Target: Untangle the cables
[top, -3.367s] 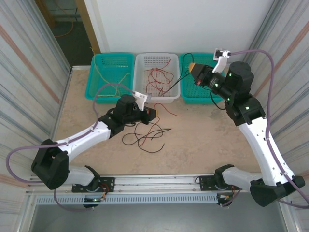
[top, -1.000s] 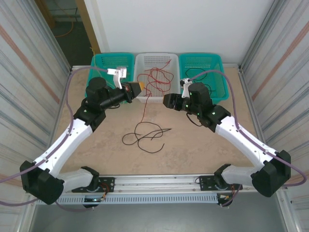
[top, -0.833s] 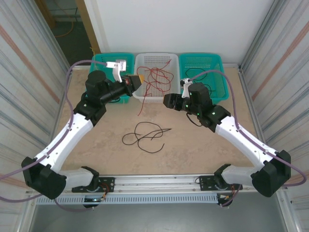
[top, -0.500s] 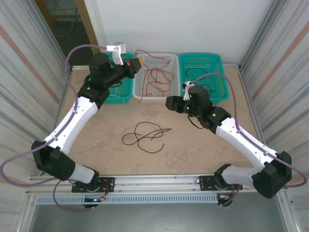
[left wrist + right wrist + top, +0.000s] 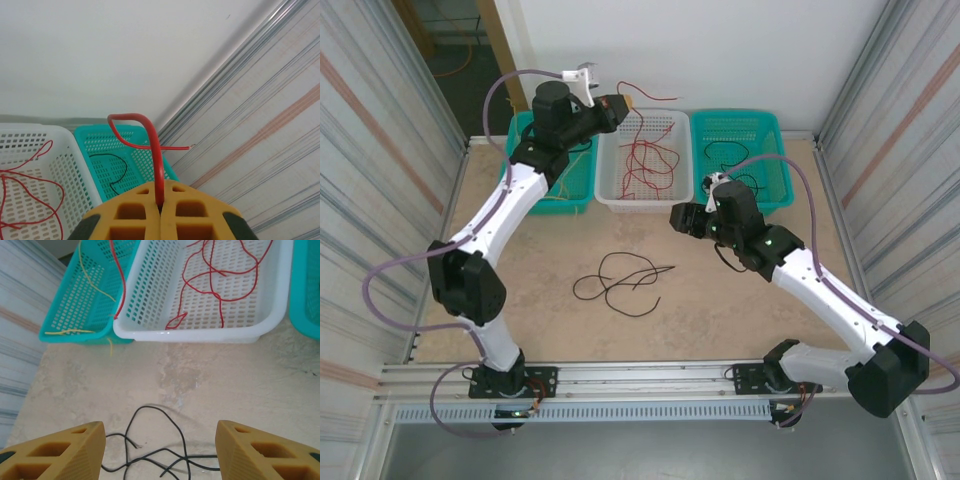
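Observation:
My left gripper (image 5: 620, 103) is raised high over the back baskets and is shut on a red cable (image 5: 655, 96). In the left wrist view the yellow fingers (image 5: 135, 212) press together on that red cable (image 5: 158, 160), whose short end curls past them. Its long part (image 5: 117, 280) hangs down by the white basket's left wall. More red cables (image 5: 648, 160) lie in the white basket (image 5: 645, 203). Tangled black cables (image 5: 620, 282) lie on the table. My right gripper (image 5: 678, 217) hovers open above their far side, with the black cables (image 5: 172, 440) below its spread fingers (image 5: 60, 452).
A teal basket (image 5: 552, 195) with yellow cables (image 5: 95, 287) stands left of the white basket (image 5: 150, 295). Another teal basket (image 5: 775, 150) on the right holds a black cable (image 5: 112, 170). Corrugated walls close both sides, and a white wall stands behind the baskets.
The left arm has swung up and back, lifting the red cable's tail off the table toward the white basket. The right gripper has come down and opened.

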Motion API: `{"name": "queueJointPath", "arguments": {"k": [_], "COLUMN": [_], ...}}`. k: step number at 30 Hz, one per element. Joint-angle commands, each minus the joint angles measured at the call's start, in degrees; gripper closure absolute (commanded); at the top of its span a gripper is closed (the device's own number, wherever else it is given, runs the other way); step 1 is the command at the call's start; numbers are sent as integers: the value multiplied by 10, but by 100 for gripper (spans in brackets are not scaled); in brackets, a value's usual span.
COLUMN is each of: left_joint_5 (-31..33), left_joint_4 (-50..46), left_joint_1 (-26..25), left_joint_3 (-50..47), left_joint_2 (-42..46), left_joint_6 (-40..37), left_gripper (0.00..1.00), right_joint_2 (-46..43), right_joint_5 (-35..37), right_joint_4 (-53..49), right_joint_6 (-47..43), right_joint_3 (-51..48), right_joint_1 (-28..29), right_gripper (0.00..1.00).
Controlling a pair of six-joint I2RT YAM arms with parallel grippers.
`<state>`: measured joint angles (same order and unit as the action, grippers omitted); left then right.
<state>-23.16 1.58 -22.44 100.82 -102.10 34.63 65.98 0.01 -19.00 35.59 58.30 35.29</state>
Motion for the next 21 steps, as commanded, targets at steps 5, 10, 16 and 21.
{"name": "queueJointPath", "arguments": {"k": [5,10,16,21], "left_joint_5": [-15,-27,-33,-41], "left_joint_4": [21,29,68,88], "left_joint_1": [14,18,19,18], "left_joint_3": [51,43,-33,-146], "left_joint_2": [-60,-77,-21,80], "left_joint_6": [42,60,62,47], "left_gripper": [76,44,35,42], "right_joint_2": [-29,-34,-40,-23], "right_joint_5": [17,18,24,5], "right_joint_4": [-23,-30,-46,-59], "right_joint_6": [9,7,-9,-17], "right_joint_3": [-13,-12,-4,7], "right_joint_1": [-2,-3,-12,-23], "right_gripper": [40,41,40,39]}}
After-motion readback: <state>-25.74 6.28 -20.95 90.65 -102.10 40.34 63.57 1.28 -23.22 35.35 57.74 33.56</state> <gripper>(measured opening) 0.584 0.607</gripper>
